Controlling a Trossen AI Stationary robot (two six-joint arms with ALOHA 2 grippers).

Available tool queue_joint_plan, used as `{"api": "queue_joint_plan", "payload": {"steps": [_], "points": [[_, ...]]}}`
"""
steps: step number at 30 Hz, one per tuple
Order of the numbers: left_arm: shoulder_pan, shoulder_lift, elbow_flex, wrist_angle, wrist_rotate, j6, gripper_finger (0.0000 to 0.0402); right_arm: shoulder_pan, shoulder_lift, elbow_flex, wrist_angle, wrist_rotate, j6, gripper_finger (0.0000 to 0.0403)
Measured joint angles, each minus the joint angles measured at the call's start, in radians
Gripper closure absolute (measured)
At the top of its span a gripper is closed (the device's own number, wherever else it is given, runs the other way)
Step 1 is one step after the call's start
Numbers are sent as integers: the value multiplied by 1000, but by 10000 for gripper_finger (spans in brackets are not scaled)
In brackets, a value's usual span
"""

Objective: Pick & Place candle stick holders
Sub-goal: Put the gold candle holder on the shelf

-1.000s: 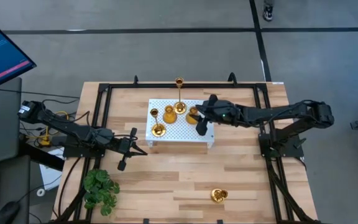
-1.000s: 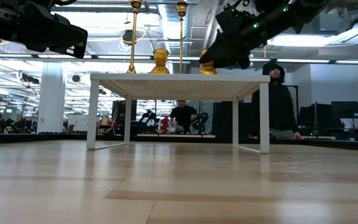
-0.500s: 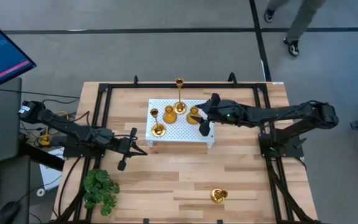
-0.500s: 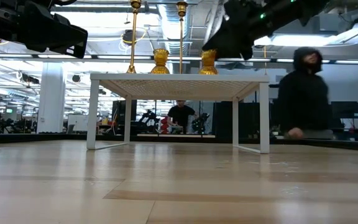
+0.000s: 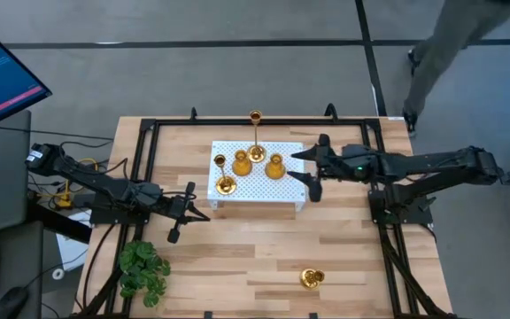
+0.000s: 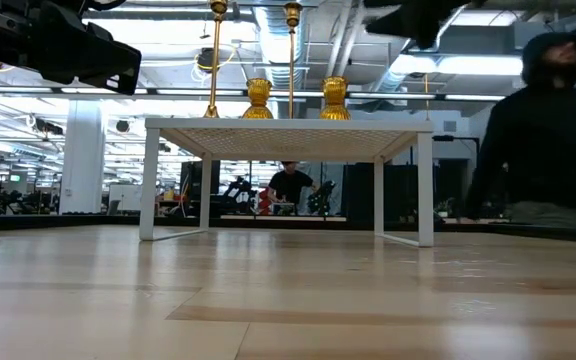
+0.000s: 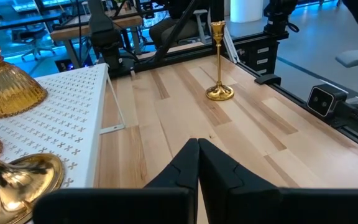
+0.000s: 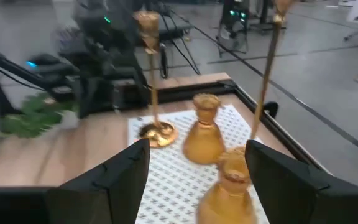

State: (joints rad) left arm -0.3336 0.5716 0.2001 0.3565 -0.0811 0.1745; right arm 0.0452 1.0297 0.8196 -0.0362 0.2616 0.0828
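Observation:
Four gold candle stick holders stand on their round bases on the white perforated board [image 5: 259, 188]: a tall one [image 5: 255, 133], a thin-stemmed one [image 5: 222, 175] and two short ones [image 5: 242, 162] [image 5: 275, 166]. A fifth holder [image 5: 311, 277], also seen in the left wrist view [image 7: 219, 62], stands on the wood near the front edge. My right gripper [image 5: 301, 167] is open and empty at the board's right edge, raised above it [image 6: 418, 15]; its wrist view looks onto the short holders [image 8: 204, 137]. My left gripper [image 5: 204, 215] is shut and empty, left of the board.
A green leafy plant [image 5: 144, 270] sits at the table's near left corner. A black frame [image 5: 149, 142] runs along the table's edges. A person [image 6: 553, 140] in dark clothes passes behind the table on the right. Bare wood lies between the board and the front edge.
My right gripper has drawn back from the right-hand short holder toward the table's right edge and has risen. That holder, first hidden by the fingers, now stands free and upright on the board. A person has walked across behind the table.

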Motion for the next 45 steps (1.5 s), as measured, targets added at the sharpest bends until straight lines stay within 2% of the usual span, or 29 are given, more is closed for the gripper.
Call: {"api": "queue_joint_plan", "payload": {"steps": [10, 24, 36, 45], "points": [[0, 0, 0, 0, 0, 0, 395, 185, -62, 0, -101, -2, 77, 149], [0, 0, 0, 0, 0, 3, 395, 478, -56, 0, -433, -33, 314, 149], [0, 0, 0, 3, 0, 3, 394, 651, 116, 0, -540, -33, 607, 149], [0, 0, 0, 3, 0, 3, 394, 750, 295, 0, -499, -81, 824, 149]]}}
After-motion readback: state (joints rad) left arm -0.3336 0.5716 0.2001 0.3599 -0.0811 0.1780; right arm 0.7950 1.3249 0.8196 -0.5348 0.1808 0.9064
